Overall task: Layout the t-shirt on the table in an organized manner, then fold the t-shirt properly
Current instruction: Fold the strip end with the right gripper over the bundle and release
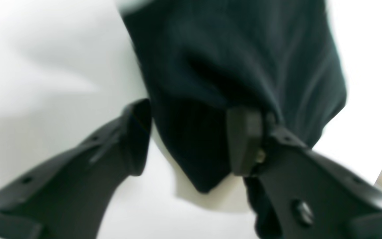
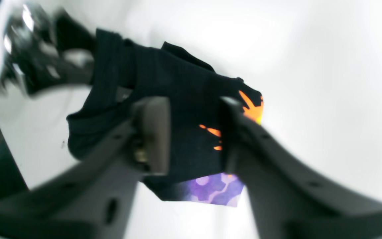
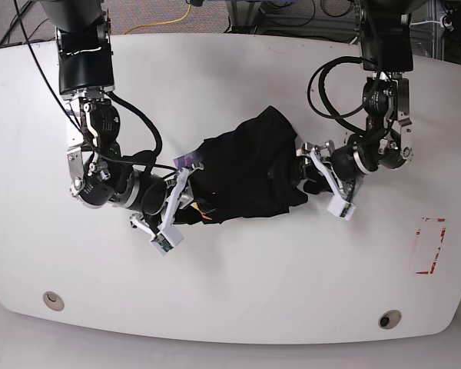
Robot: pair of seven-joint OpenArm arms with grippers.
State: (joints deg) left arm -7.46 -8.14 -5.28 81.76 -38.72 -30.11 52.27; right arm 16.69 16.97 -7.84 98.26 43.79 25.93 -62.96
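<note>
The black t-shirt [image 3: 246, 173] lies folded into a compact bundle near the middle of the white table [image 3: 238, 284], so the work is at the folding step, with the shirt already folded up small. Both arms reach in from opposite ends of the bundle. The left gripper [image 1: 191, 139] stands wide, its jaws apart with a hanging fold of cloth between them, one finger against the fabric but nothing pinched. The right gripper [image 2: 194, 132] straddles a bit of the shirt where orange and purple print shows; its jaws look partly open, though the blur makes it hard to say whether they bite. I'd judge the next move is for the left gripper to draw away, while the right one tidies the folded shirt.
</note>
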